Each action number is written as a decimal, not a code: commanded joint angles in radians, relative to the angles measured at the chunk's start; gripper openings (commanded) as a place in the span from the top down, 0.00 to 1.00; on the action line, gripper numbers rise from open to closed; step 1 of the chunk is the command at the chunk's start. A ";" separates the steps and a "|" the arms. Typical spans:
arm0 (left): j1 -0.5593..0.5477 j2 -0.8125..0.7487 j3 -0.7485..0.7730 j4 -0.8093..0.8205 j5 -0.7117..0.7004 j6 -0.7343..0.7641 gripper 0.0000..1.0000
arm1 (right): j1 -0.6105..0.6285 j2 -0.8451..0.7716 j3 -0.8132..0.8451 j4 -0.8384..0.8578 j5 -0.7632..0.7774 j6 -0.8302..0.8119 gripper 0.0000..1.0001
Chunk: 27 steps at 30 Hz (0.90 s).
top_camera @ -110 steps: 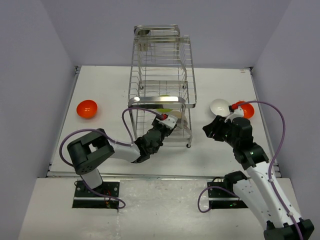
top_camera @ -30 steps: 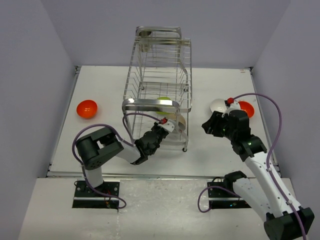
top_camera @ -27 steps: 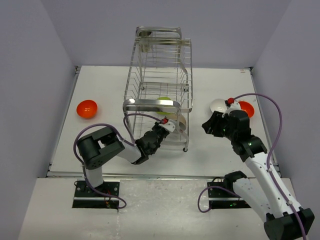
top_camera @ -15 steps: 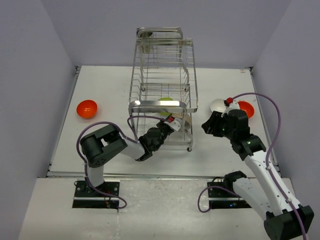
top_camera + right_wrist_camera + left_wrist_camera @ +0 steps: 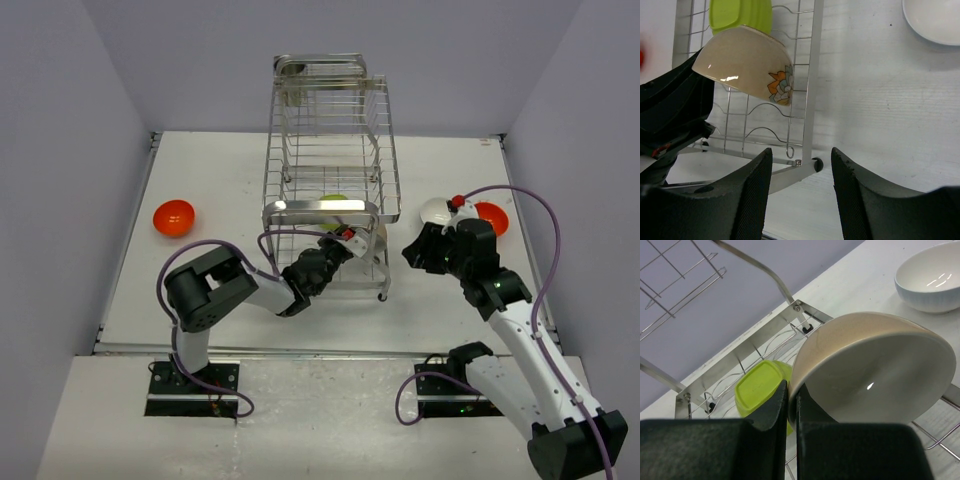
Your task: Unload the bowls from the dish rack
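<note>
Rim of beige bowl (image 5: 870, 370) is pinched by the clenched left gripper (image 5: 791, 396); glazed, rigid, judged slippery and breakable. Right gripper (image 5: 801, 157) is parted, empty.

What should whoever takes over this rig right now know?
The left gripper is shut on the rim of the beige bowl, which is tilted over the lower tier of the dish rack.
The right gripper is open and empty, beside the rack.
Done: left orange bowl, white bowl and right orange bowl sit on the table.
Left: bring out the beige bowl, then the lime-green bowl behind it.
</note>
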 commanded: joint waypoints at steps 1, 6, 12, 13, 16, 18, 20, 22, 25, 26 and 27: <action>0.000 -0.067 0.009 0.659 0.011 0.043 1.00 | 0.003 -0.020 0.030 0.032 -0.029 -0.017 0.48; -0.007 -0.140 -0.066 0.653 -0.003 0.021 1.00 | 0.003 -0.032 0.033 0.034 -0.035 -0.020 0.48; -0.075 -0.228 -0.126 0.636 -0.037 0.066 1.00 | 0.003 -0.058 0.019 0.036 -0.052 -0.016 0.48; -0.079 -0.237 -0.131 0.626 -0.041 0.063 1.00 | 0.004 -0.063 0.018 0.039 -0.054 -0.014 0.48; -0.096 -0.262 -0.140 0.601 -0.059 0.057 1.00 | 0.003 -0.069 0.018 0.043 -0.052 -0.016 0.48; -0.121 -0.269 -0.142 0.600 -0.086 0.086 1.00 | 0.003 -0.069 0.022 0.043 -0.052 -0.016 0.48; -0.133 -0.283 -0.152 0.587 -0.106 0.092 1.00 | 0.003 -0.069 0.025 0.037 -0.051 -0.016 0.48; -0.136 -0.303 -0.158 0.566 -0.130 0.095 1.00 | 0.001 -0.076 0.022 0.045 -0.048 -0.014 0.48; -0.136 -0.332 -0.175 0.544 -0.170 0.110 1.00 | 0.003 -0.084 0.016 0.043 -0.049 -0.014 0.48; -0.135 -0.338 -0.181 0.537 -0.181 0.112 1.00 | 0.003 -0.087 0.015 0.043 -0.048 -0.014 0.48; -0.136 -0.354 -0.189 0.528 -0.194 0.112 1.00 | 0.003 -0.092 0.012 0.045 -0.049 -0.013 0.48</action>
